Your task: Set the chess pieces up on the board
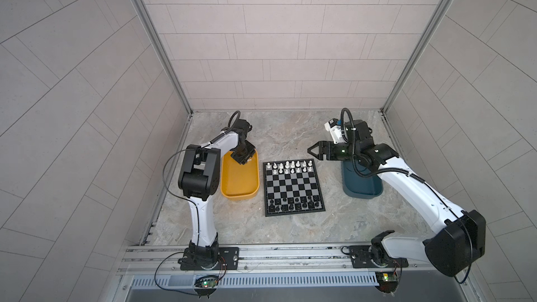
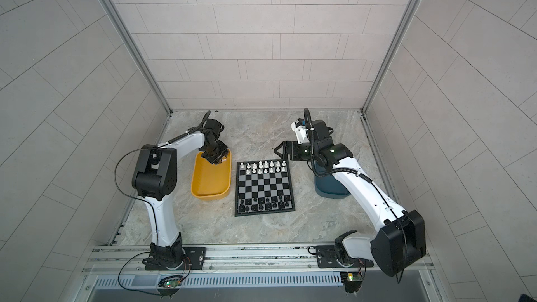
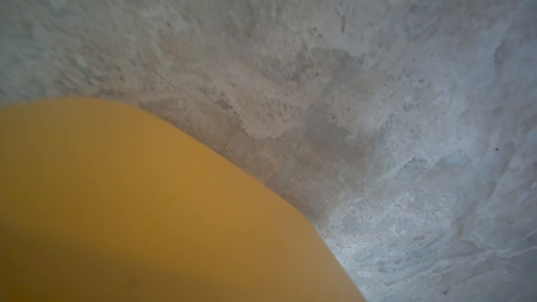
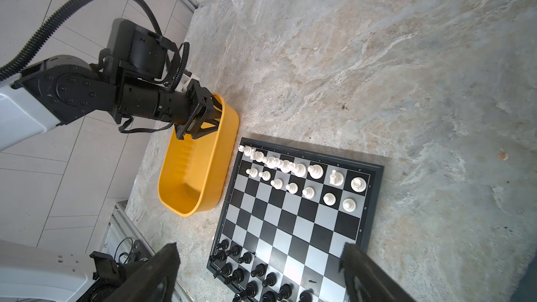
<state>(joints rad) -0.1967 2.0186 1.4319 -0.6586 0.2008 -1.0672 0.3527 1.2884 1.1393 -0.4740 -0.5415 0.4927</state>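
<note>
Board: I see the board point(image 1: 293, 185) flat at the middle of the tabletop point(image 1: 290, 135), square to the rig.
Pieces: the white pieces point(image 1: 292, 167) fill its two far rows and the black pieces point(image 1: 293, 203) its two near rows. I cannot make out whether any square in those rows is bare.
Left gripper: my left gripper point(image 4: 216, 116) is down inside the far end of the yellow tray point(image 1: 239, 196). The fingers look part-way apart, but I cannot tell whether a piece sits between them.
Right gripper: my right gripper point(image 1: 310, 150) has its fingers spread wide on nothing. It hovers off the board's far right corner, to the left of the far end of the teal tray point(image 1: 361, 190).
Key relation: the yellow tray's long axis runs near to far, just beside the board's left edge. From the left gripper the white rows lie directly to the right, about level with it.
Nearer arm: the left, I judge, for anything lifted from that tray.
</note>
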